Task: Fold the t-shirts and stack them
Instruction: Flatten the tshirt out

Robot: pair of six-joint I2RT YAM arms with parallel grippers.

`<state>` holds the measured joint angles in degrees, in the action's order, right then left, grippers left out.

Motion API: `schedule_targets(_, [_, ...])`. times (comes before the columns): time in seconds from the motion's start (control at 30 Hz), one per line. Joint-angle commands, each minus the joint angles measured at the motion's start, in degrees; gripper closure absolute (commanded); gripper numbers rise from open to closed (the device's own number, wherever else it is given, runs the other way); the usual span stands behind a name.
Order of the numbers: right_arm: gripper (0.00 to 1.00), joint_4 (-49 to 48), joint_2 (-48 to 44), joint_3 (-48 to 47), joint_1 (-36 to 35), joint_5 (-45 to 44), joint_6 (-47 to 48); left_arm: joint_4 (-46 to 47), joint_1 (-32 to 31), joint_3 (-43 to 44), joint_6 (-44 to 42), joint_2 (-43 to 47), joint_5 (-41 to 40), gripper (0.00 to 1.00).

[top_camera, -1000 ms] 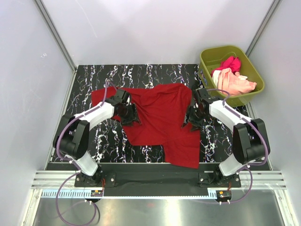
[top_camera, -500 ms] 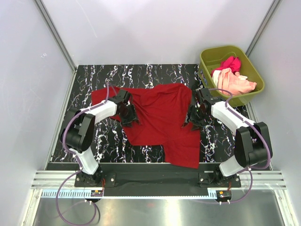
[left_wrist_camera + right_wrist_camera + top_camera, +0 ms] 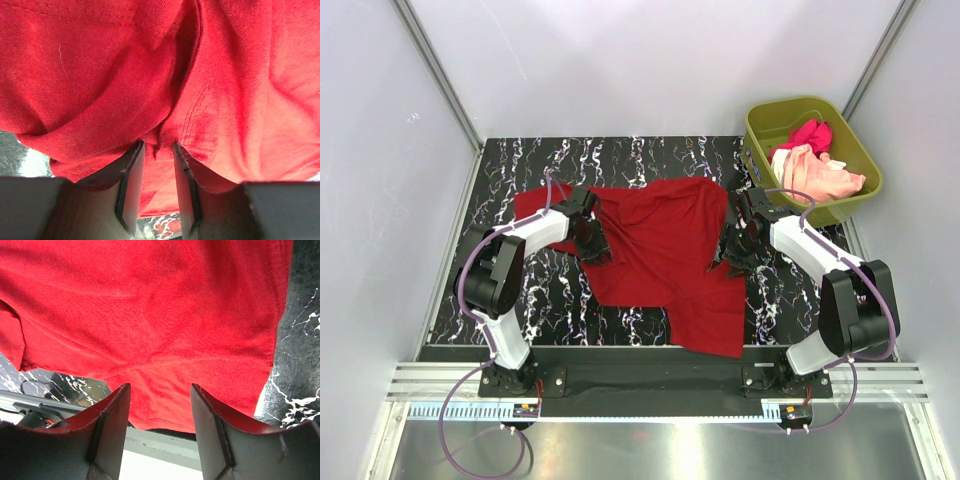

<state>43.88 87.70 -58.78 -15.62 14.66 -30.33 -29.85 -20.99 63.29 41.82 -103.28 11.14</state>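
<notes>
1. Layout. The table (image 3: 520, 165) carried the deep red t-shirt (image 3: 660, 250), spread roughly flat at centre btwn both arms. One sleeve lay out to the far left and one corner reached the near edge. The olive-green tub (image 3: 865, 190) stood at the far right corner. Inside it the pale peach t-shirt (image 3: 825, 178) and the magenta-pink t-shirt (image 3: 808, 133) lay bundled, neither folded.

2. Step in hand (judged): taking both side edges for the first fold. You had the left gripper (image 3: 158, 146) on the shirt's left edge, jaws narrow, w/ a pucker of cloth drawn in btwn them. You had the right gripper (image 3: 160, 387) over the right edge, jaws wide, cloth lying flat beneath, nothing held.

3. Method. You needed the right jaws lowered until one slid under the hem, then shut on a single layer. You needed both bites level w/ each other on the shirt, since uneven bites would likely skew the fold. You needed to lift only once both sides held, w/ the cloth taut btwn the arms.

4. Materials.
- Table: hard, black, white-veined, glossy.
- Red shirt: fine knit, matte, limp, w/ stitched hems and soft creases; it looked likely to sag and slip.
- Tub: rigid smooth plastic, rounded rectangular rim.
- Left fingers (image 3: 131, 190): flat, dark inner faces.
</notes>
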Motion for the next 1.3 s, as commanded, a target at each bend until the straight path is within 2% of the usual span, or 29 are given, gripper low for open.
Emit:
schedule_targets(0.0, [0.42,0.8,-1.5,0.2,0.3,0.5,0.0,0.3,-0.4,2.4,-1.0,-0.3,-1.1,0.65])
schedule_targets(0.13, [0.42,0.9,-1.7,0.0,0.3,0.4,0.1,0.2,-2.0,1.5,-0.4,2.1,-3.1,0.64])
schedule_targets(0.47, [0.42,1.0,-2.2,0.2,0.3,0.1,0.3,-1.9,-3.2,8.5,-2.4,-2.4,-3.3,0.76])
schedule_targets(0.6, [0.43,0.9,-2.3,0.5,0.3,0.2,0.2,-1.7,-5.4,13.3,-4.1,-3.6,-1.0,0.67])
schedule_targets(0.67, [0.42,1.0,-2.3,0.3,0.3,0.2,0.3,-3.7,-6.0,14.6,-5.1,-2.4,-3.8,0.61])
schedule_targets(0.7, [0.43,1.2,-2.4,0.2,0.3,0.1,0.3,-4.3,-6.1,14.3,-5.3,-1.3,-6.1,0.58])
schedule_targets(0.77, [0.43,1.2,-2.9,0.4,0.3,-0.1,0.4,-5.8,-6.1,13.5,-5.4,2.0,-8.3,0.44])
schedule_targets(0.9, [0.43,0.6,-2.8,1.0,0.4,0.3,0.4,-7.0,-6.1,10.5,-3.9,4.9,-10.4,0.43])
schedule_targets(1.13, [0.44,0.2,-2.9,1.1,0.4,1.2,0.1,-10.1,-6.1,11.6,1.7,1.2,-10.3,0.46])
schedule_targets(1.27, [0.44,0.2,-3.6,1.7,0.4,0.8,0.3,-5.8,-6.1,6.9,6.0,1.7,-7.1,0.49])
